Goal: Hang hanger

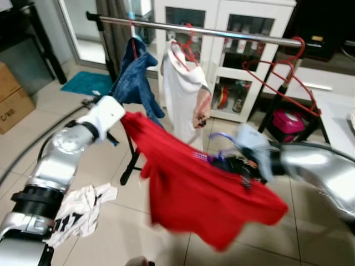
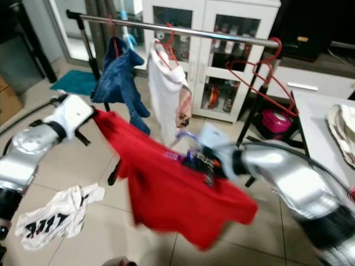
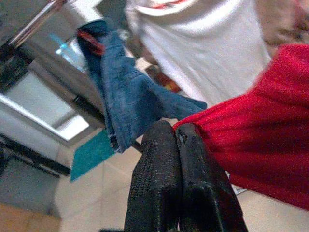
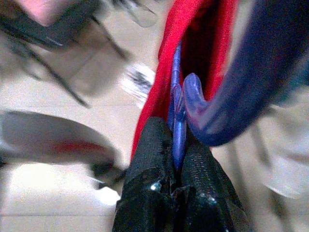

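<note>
I hold a red shirt (image 1: 205,188) stretched between both grippers, before the clothes rail (image 1: 222,30).

My wrist cameras show what the head views blur: the right gripper (image 4: 177,162) pinches the smooth blue plastic hanger (image 4: 179,113) inside the collar, the left gripper (image 3: 175,137) is clamped on ribbed red cloth. Beyond hang a denim garment (image 1: 133,80), a white shirt (image 1: 183,88), and an empty red hanger (image 1: 288,77).

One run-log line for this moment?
left gripper: shut on red shirt | right gripper: shut on purple hanger | rail: hanger not hung
</note>
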